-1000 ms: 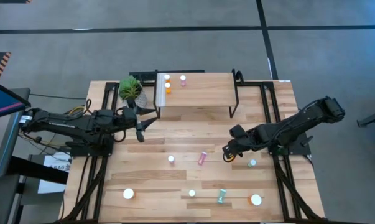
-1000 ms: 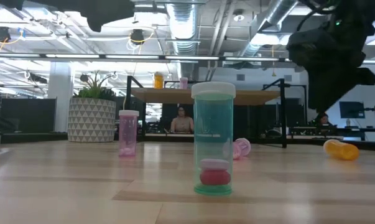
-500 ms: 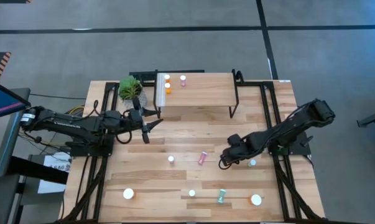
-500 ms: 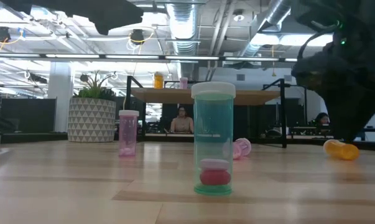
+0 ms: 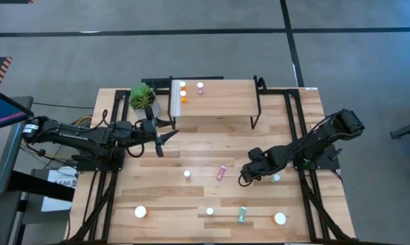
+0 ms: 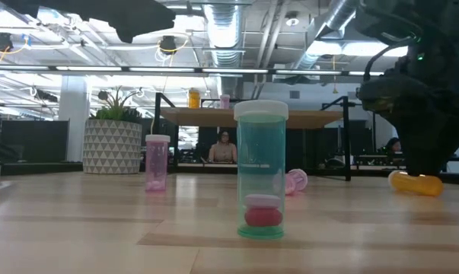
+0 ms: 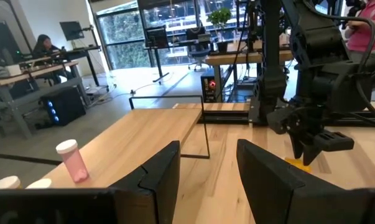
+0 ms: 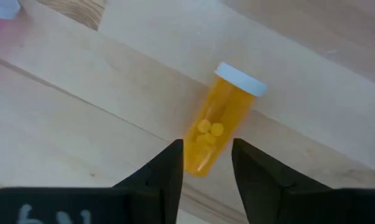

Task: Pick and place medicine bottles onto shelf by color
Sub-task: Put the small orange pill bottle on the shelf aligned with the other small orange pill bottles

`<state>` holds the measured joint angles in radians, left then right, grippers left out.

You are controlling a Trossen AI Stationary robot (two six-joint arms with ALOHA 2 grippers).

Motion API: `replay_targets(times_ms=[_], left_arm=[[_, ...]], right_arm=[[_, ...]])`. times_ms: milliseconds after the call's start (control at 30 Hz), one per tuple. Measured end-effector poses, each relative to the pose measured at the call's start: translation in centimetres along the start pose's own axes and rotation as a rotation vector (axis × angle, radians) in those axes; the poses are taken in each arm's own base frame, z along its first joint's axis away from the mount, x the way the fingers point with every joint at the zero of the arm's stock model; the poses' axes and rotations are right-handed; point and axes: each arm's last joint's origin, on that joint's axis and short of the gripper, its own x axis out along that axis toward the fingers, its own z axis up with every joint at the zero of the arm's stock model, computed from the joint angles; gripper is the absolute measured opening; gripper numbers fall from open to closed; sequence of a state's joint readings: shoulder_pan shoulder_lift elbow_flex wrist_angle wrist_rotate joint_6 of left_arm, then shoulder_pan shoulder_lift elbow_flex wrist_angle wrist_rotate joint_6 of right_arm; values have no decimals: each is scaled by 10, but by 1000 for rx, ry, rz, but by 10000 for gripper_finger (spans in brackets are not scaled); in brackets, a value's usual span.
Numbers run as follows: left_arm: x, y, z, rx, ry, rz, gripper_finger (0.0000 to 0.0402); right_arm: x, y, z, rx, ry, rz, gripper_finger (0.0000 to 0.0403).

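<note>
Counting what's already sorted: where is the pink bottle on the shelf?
In the high view, the pink bottle stands on the shelf, left rear, beside two orange bottles.

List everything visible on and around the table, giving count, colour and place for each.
shelf: one, light wood, far edge of the table
shelf bottles: two orange, one pink, shelf's left end
plant: one, green, left of the shelf
pink bottles: two, mid-table, one lying
teal bottles: three, near and right side, one lying
wide orange bottles: two, near corners
orange bottle: one, lying at the right gripper
person: one, beyond the table
left gripper: open, before the shelf
right gripper: open, over the orange bottle
</note>
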<state>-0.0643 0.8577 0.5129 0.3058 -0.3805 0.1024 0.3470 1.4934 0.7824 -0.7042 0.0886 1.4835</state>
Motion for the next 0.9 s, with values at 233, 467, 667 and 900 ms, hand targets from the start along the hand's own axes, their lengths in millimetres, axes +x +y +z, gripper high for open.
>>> replay_targets(times_ms=[233, 467, 667, 900], left_arm=[[0, 0, 0, -1, 0, 0, 148], [0, 0, 0, -2, 0, 0, 148], [0, 0, 0, -2, 1, 0, 148], [0, 0, 0, -1, 2, 0, 148]], right_arm=[[4, -4, -1, 8, 0, -12, 233], [4, -3, -1, 12, -3, 4, 227], [17, 2, -2, 1, 15, -12, 194], [26, 7, -3, -42, 32, -29, 157]])
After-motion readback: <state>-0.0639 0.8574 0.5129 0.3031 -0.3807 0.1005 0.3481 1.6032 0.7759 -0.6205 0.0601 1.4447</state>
